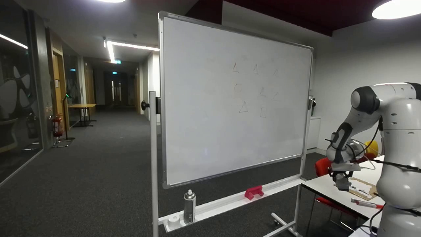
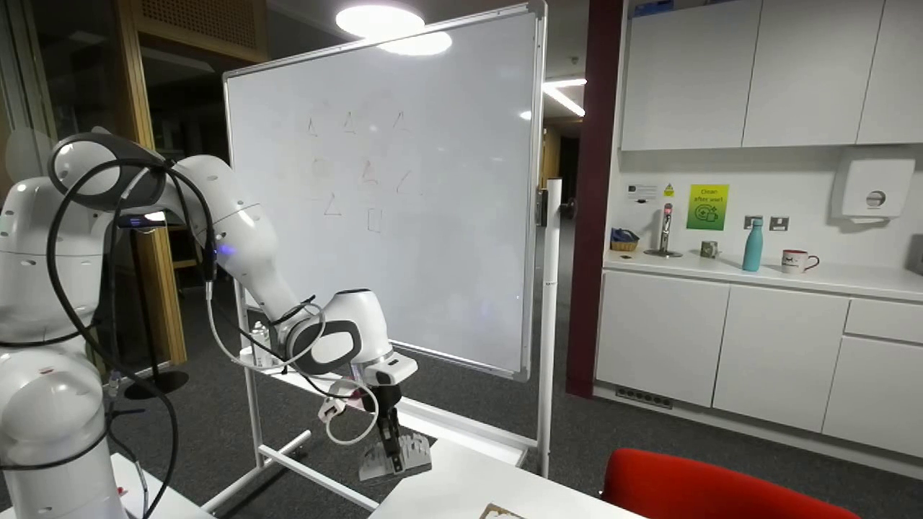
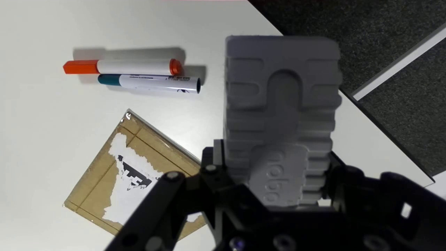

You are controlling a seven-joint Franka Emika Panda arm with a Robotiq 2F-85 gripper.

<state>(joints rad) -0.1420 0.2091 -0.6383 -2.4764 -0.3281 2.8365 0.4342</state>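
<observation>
Grips an eraser (image 3: pixel 282 111) close before the wrist lens, with the jaws of the gripper (image 3: pixel 277 160) pressed to both notched long sides, probably because that narrow way across suits the grasp and the notches resist slipping. Turns the moulded back toward the palm, so presumably points the wiping face away from the gripper. Hangs over the edge of the table (image 3: pixel 52 122); cannot tell exactly how high. Left of the gripper in the wrist view, lying side by side: an orange marker (image 3: pixel 136 67) and a teal marker (image 3: pixel 156 83), likely parked clear of the work. Lower left, partly hidden behind the gripper: a brown card (image 3: pixel 99 179) under torn white paper (image 3: pixel 129 205). Apart from the gripper in both exterior views: an upright whiteboard (image 1: pixel 204 131) bearing faint triangles (image 1: pixel 243 111). Farther from the gripper, on the tray (image 1: pixel 227 206) beneath the whiteboard: an upright can (image 1: pixel 189 208), apparently kept handy there.
</observation>
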